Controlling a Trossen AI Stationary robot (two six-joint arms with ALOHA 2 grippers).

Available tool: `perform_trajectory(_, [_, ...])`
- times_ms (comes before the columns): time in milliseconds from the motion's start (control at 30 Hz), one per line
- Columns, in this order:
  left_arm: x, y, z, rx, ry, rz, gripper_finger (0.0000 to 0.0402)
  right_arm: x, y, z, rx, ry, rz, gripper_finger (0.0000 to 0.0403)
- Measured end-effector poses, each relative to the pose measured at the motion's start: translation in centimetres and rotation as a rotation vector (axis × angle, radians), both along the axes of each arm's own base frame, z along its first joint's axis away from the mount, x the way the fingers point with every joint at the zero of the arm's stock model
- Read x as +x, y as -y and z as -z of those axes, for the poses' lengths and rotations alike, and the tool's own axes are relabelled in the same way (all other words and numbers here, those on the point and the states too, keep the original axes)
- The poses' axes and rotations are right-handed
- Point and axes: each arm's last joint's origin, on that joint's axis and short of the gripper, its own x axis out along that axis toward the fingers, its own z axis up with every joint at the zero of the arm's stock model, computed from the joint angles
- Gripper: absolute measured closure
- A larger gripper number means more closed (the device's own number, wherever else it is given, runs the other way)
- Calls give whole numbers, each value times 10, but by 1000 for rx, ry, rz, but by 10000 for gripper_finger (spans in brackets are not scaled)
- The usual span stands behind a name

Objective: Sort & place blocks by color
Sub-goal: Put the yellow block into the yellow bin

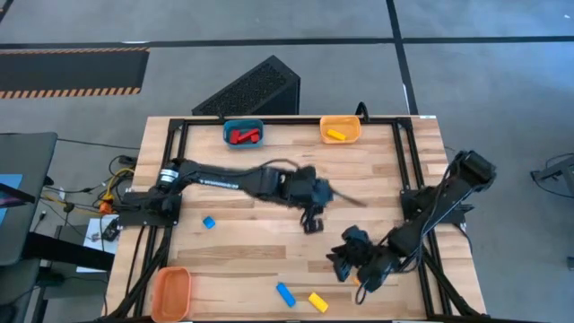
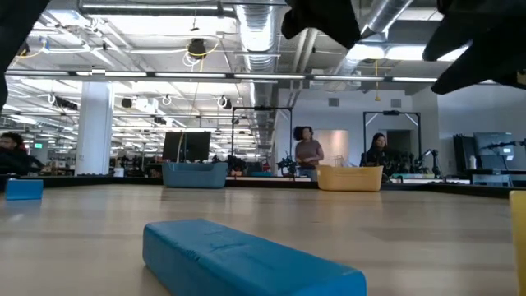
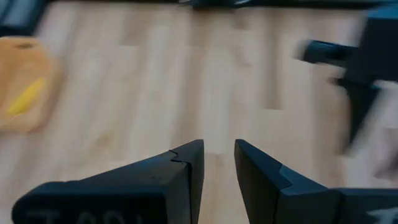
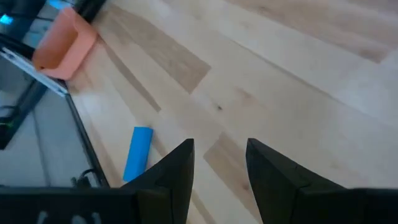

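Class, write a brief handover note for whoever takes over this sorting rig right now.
Left gripper: mid-table, open, empty.
Right gripper: near front right, open, empty.
Done: red blocks in the blue bin; a yellow block in the yellow bin.
Left: blue cube, blue bar and yellow bar loose on the table; orange bin empty at front left.

Wooden table [image 1: 260,256], blue bin [image 1: 243,133], yellow bin [image 1: 341,129], orange bin [image 1: 170,292], three people [image 2: 308,152] behind
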Motion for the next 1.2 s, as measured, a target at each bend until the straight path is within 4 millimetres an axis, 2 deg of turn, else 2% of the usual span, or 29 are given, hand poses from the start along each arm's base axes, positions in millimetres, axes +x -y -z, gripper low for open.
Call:
perform_trajectory(133, [-18,19,35,-93,43,68,327,17,-16,-4,-27,-73,8,237])
perform_trajectory(233, [-44,26,46,-149,96,73,327,25,-29,-4,-42,-108,16,237])
perform_trajectory(400, [-96,33,37,-206,275,31,327,39,-43,2,-12,-137,-17,236])
perform_trajectory(533, [-138,34,22,-228,490,-21,327,49,-51,7,-4,-194,-144,226])
perform_trajectory(700, [-175,36,31,-258,556,-67,327,59,-61,15,-12,-251,-278,189])
perform_trajectory(933, [-195,52,58,-319,484,-54,327,69,-84,44,32,-364,-392,130])
perform_trajectory(1067, [-202,59,67,-291,474,-70,327,75,-88,58,23,-424,-396,121])
perform_trajectory(1200, [-204,60,67,-268,482,-92,327,79,-86,62,35,-442,-394,121])
